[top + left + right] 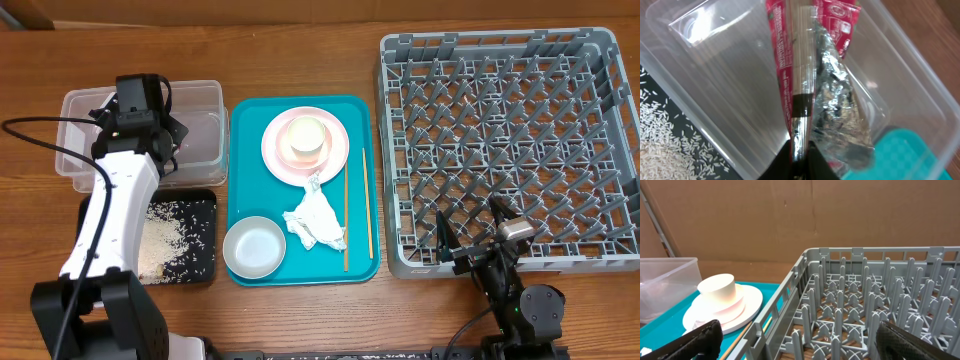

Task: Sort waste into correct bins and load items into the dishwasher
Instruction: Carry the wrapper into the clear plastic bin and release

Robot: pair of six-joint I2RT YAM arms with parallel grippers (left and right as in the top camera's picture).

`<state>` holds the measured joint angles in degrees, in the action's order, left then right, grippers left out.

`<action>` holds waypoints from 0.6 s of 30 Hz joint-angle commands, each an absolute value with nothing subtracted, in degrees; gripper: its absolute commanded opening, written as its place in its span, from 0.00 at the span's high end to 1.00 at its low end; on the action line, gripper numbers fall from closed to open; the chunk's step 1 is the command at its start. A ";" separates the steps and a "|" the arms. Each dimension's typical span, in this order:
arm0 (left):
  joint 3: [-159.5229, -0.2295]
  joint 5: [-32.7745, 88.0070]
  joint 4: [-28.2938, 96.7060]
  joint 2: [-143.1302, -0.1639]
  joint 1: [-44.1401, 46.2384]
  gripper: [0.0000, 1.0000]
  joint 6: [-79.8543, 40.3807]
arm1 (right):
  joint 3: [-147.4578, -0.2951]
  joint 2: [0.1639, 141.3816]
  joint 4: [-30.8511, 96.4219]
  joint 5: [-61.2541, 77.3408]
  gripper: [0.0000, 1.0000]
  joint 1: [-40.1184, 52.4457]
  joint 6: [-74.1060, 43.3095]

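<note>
My left gripper (140, 120) hangs over the clear tub (205, 95) and is shut on the red shiny wrapper (790, 75), which dangles into the tub (715, 65). The black tray (200, 255) holds rice grains (165, 235). On the teal tray lie a pink plate (340, 160) with a white cup (305, 140), a white bowl (253, 247), a crumpled tissue (315, 220) and chopsticks (347, 225). My right gripper (480, 250) is open and empty at the grey rack's (500, 130) front edge. The plate (750, 302) and cup (717, 290) show in the right wrist view.
The teal tray (245, 180) sits between the bins and the rack. The rack (865, 310) fills the right of the table with upright pegs. A cardboard wall stands behind the table.
</note>
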<state>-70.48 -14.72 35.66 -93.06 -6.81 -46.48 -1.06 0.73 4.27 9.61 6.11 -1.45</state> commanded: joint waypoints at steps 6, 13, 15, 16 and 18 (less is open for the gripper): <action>-72.01 -11.22 32.49 -93.30 -7.53 0.29 -44.91 | -0.45 0.23 3.97 9.08 0.00 6.42 -1.10; -77.14 5.85 36.71 -89.17 -7.31 0.31 -35.46 | -0.45 0.23 3.97 9.08 0.00 6.42 -1.10; -78.17 12.14 40.32 -87.24 -6.81 0.32 -33.82 | -0.45 0.23 3.97 9.08 0.00 6.42 -1.10; -78.48 15.44 43.22 -85.84 -6.13 0.31 -32.93 | -0.45 0.23 3.97 9.08 0.00 6.42 -1.10; -78.50 17.41 46.74 -84.33 -4.67 0.31 -32.01 | -0.45 0.23 3.97 9.08 0.00 6.42 -1.10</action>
